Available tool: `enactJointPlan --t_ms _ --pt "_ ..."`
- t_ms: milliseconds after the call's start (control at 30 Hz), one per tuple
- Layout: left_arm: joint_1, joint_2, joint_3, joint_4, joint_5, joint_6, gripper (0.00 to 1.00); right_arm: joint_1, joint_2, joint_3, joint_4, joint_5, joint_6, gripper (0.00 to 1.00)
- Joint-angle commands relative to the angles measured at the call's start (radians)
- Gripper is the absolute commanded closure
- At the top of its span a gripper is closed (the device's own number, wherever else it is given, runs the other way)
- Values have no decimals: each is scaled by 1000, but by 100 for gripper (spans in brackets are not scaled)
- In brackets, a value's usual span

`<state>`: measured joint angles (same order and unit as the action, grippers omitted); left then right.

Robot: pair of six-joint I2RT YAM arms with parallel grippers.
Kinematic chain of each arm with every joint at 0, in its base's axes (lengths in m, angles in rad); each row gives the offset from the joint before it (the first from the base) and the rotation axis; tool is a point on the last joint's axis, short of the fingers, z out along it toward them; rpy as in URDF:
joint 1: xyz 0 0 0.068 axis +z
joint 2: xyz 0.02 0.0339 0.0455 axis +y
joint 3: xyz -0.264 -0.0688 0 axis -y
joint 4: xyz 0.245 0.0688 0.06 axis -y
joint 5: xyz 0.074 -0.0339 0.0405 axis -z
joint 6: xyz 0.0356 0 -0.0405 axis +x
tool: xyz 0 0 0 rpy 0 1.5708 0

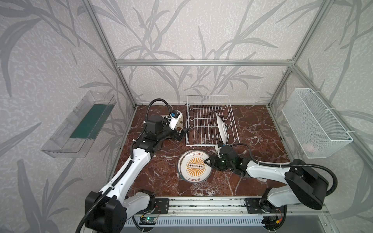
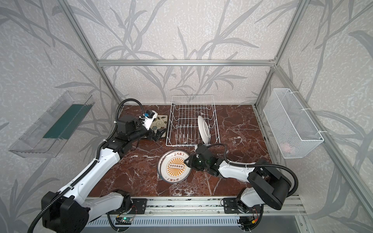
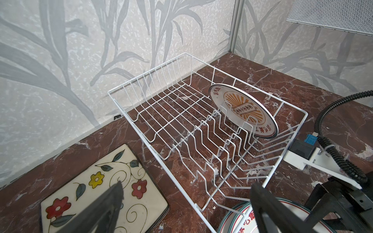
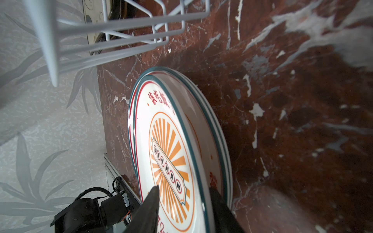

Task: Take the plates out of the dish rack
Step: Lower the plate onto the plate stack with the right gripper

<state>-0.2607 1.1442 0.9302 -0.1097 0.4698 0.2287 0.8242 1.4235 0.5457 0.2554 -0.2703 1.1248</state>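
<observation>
The white wire dish rack [image 1: 207,96] [image 2: 192,95] [image 3: 109,93] stands at the back of the marble table. One round white plate [image 1: 222,129] [image 2: 202,129] [image 3: 242,111] with an orange sunburst stands on edge among its tines. In front of the rack lies a stack of round plates [image 1: 194,166] [image 2: 174,166] [image 4: 171,141]. My right gripper [image 1: 207,162] [image 2: 185,161] [image 4: 183,189] straddles the top plate's right rim, jaws apart. Square flowered plates [image 3: 105,191] [image 2: 161,121] lie left of the rack. My left gripper [image 1: 181,134] [image 2: 159,134] [image 3: 186,186] hovers wide open and holds nothing, between them and the rack.
A clear plastic tray [image 1: 80,125] hangs on the left wall. On the right wall is a white mesh basket [image 1: 314,123]. Aluminium frame posts stand at the table's back corners. The right arm's black cable [image 1: 246,147] loops close to the rack's front right corner.
</observation>
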Motion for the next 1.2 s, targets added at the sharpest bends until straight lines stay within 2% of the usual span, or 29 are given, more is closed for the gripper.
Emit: enactJointPlan --t_ms 0,167,800,1167 --pt "3 -4 3 -24 13 17 1 4 -39 37 -62 -3 -29 55" --pt "3 3 4 -24 21 14 1 4 -54 54 -117 0 -57 47" --pt "4 3 9 -41 21 24 0 9 30 136 -209 -59 -68 44" --pt "4 20 44 -33 30 -30 1 8 -53 189 -389 -21 -207 30"
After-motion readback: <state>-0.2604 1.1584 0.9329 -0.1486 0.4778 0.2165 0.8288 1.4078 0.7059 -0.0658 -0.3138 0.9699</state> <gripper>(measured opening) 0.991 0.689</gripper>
